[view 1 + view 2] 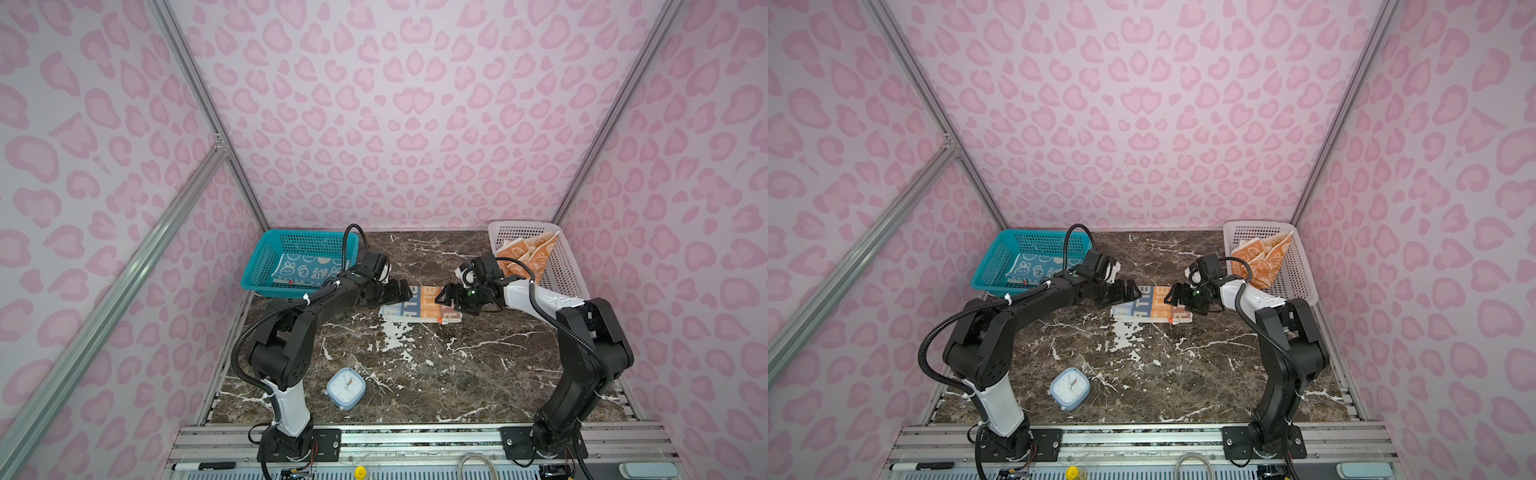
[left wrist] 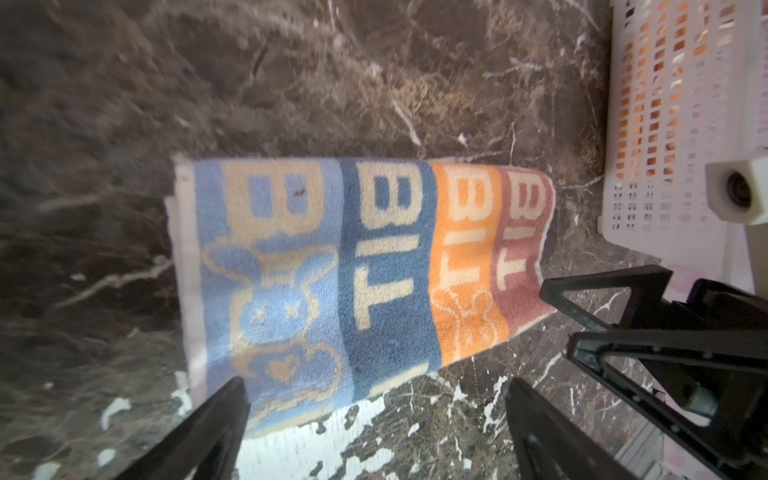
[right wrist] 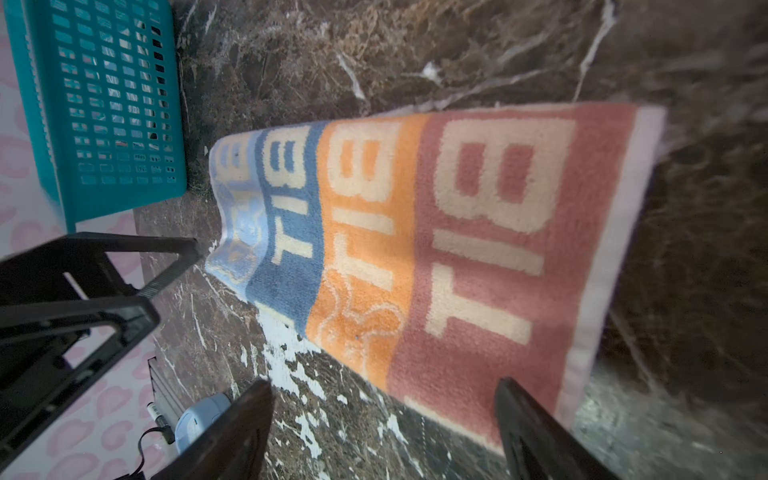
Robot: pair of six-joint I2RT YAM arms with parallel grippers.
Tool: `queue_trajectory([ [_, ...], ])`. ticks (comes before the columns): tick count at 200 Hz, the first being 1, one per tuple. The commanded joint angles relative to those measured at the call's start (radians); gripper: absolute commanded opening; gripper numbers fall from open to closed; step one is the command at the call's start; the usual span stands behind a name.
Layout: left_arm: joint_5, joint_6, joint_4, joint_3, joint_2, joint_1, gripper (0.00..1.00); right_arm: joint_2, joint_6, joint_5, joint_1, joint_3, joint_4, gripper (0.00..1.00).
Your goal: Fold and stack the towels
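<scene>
- While both arms reach in over the middle of the marble table (image 1: pixel 415 365), I see the striped towel (image 1: pixel 419 305) lying folded and flat between them — "BIT" lettering facing up.
- Left gripper (image 1: pixel 405 291) is at the towel's light-blue end. Its wrist view shows the jaws spread wide with nothing between them.
- Right gripper (image 1: pixel 442 295) is at the reddish end, jaws likewise apart and empty.
- Neither fingertip touches the cloth.
- Blue towel (image 1: pixel 309 270) lies inside the teal basket (image 1: pixel 266 257), far left.
- Orange-and-cream towel (image 1: pixel 525 253) sits rumpled in the white basket (image 1: pixel 569 266), far right — not folded.
- Small blue clock (image 1: pixel 345 387) rests near the front edge, well apart from the striped towel.
</scene>
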Motion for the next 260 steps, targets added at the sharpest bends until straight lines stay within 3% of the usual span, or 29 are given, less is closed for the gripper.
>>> queue_trajectory([
  [1, 0.05, -0.043, 0.062, -0.038, 0.016, 0.003, 0.98, 0.027, 0.038, -0.033, -0.001, -0.025, 0.073, 0.86],
  [85, 0.014, 0.002, 0.031, -0.103, 0.038, 0.025, 0.98, 0.045, 0.006, 0.003, -0.029, -0.117, 0.082, 0.88],
  [100, 0.01, 0.02, 0.004, -0.075, 0.027, 0.036, 0.98, 0.029, 0.002, -0.009, -0.028, -0.11, 0.081, 0.89],
  [118, -0.024, 0.061, -0.053, -0.01, 0.015, 0.036, 0.98, -0.006, 0.004, -0.005, -0.029, -0.084, 0.068, 0.98],
  [164, -0.165, 0.136, -0.216, 0.157, 0.065, 0.036, 0.98, -0.051, -0.032, 0.052, -0.034, 0.016, -0.031, 0.98],
  [192, -0.13, 0.142, -0.239, 0.188, 0.129, 0.035, 1.0, -0.023, -0.044, 0.059, -0.053, 0.012, -0.033, 0.98],
  [260, -0.093, 0.142, -0.225, 0.209, 0.212, 0.017, 0.9, 0.027, -0.053, 0.064, -0.058, -0.063, 0.018, 0.98],
])
